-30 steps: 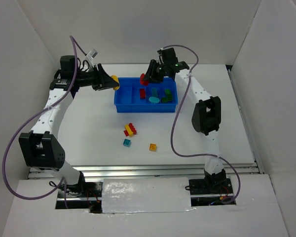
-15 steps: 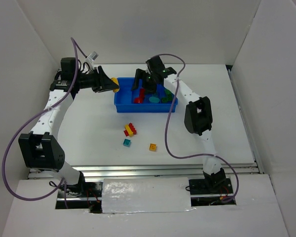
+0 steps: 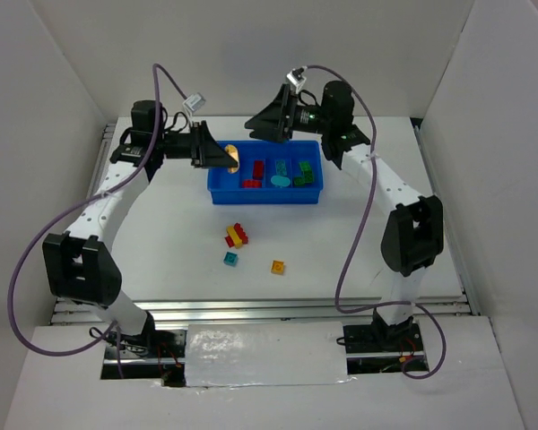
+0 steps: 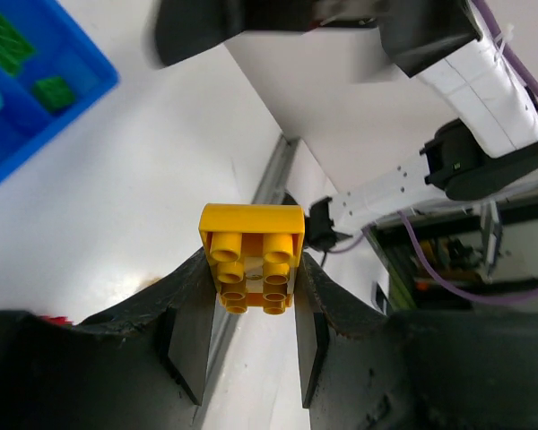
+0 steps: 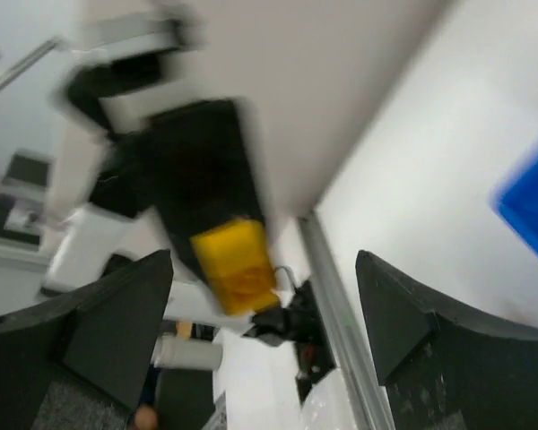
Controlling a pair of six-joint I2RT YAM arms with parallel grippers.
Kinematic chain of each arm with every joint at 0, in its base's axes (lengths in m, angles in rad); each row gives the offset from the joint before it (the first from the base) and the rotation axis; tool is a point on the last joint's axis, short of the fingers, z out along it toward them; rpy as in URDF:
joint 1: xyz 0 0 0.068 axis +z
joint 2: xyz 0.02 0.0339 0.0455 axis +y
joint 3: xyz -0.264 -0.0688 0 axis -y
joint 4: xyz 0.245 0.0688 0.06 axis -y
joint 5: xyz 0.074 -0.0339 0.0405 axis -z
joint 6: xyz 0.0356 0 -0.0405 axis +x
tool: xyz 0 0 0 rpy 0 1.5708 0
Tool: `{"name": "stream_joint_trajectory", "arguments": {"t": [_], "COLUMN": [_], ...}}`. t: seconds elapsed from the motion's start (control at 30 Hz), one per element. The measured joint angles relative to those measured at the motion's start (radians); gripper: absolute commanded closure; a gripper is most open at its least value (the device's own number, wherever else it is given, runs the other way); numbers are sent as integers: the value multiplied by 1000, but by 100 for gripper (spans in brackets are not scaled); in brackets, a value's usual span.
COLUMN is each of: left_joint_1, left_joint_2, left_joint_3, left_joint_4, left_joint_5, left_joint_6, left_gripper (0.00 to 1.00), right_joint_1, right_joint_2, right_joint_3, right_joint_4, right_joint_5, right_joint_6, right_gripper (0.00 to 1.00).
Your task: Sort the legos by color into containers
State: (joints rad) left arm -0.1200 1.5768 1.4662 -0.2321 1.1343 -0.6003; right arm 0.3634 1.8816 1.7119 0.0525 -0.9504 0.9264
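The left gripper [image 3: 224, 158], clenched on a yellow brick [image 4: 251, 235], hangs over the left rim of the tray [image 3: 264, 197]. The fingers pinch only part of the brick, so it may twist out. Let go here, it may strike the rim and land outside. The right gripper [image 3: 251, 125], spread wide and empty, sits just beyond it, and the 2 may collide. Of the 4 compartments, the leftmost is partly hidden and shows no brick. The next 3 hold red bricks [image 3: 251, 176], teal pieces [image 3: 280, 179] and green bricks [image 3: 302, 170]. Loose bricks [image 3: 237, 236] lie on the near table.
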Motion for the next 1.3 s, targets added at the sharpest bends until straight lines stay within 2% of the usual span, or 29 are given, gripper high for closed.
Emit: {"name": "stream_joint_trajectory", "arguments": {"t": [0.13, 0.2, 0.27, 0.37, 0.5, 0.57, 0.6, 0.73, 0.9, 0.93, 0.97, 1.03, 1.07, 1.1, 1.13, 1.2, 1.23, 1.3], "left_joint_1": [-36, -39, -39, -39, -37, -35, -33, -27, -24, -25, -26, -28, -28, -28, -28, -28, -29, -31], "left_joint_2": [38, 59, 92, 178, 354, 442, 484, 643, 746, 753, 756, 756, 756, 756, 756, 756, 755, 755], "left_joint_3": [0, 9, 55, 241, 550, 644, 682, 761, 762, 762, 762, 762, 762, 762, 761, 761, 761, 761], "left_joint_4": [37, 35, -9, -193, -407, -486, -523, -609, -660, -663, -667, -668, -667, -667, -666, -662, -659, -654], "left_joint_5": [42, 42, 7, -186, -494, -631, -680, -817, -864, -869, -873, -877, -878, -880, -882, -870, -875, -869], "left_joint_6": [-30, -32, -17, 62, 131, 150, 154, 160, 159, 159, 157, 158, 158, 158, 157, 157, 157, 151], "left_gripper": [100, 100, 100, 100, 100, 100, 95, 97, 88, 85, 75, 61, 50, 45, 31, 16, 4, 0], "right_joint_1": [10, 15, 16, 5, -15, -21, -23, -24, -23, -20, -16, 6, 21, 37, 58, 89, 103, 125], "right_joint_2": [-39, -26, -24, -47, -89, -117, -142, -266, -380, -383, -382, -367, -358, -346, -331, -308, -299, -283], "right_joint_3": [-61, -69, -101, -141, -70, -29, -25, -65, -176, -188, -195, -210, -216, -218, -219, -223, -228, -234], "right_joint_4": [499, 649, 698, 544, 21, -174, -260, -496, -644, -673, -694, -742, -763, -789, -812, -842, -851, -875], "right_joint_5": [-102, -130, -139, -100, 103, 218, 279, 443, 531, 546, 558, 604, 624, 643, 665, 690, 702, 716], "right_joint_6": [312, 411, 446, 328, 18, -111, -166, -328, -452, -474, -490, -528, -541, -554, -565, -580, -584, -590], "right_gripper": [15, 17, 16, 12, 10, 9, 9, 9, 9, 9, 8, 7, 7, 7, 7, 7, 7, 7]}}
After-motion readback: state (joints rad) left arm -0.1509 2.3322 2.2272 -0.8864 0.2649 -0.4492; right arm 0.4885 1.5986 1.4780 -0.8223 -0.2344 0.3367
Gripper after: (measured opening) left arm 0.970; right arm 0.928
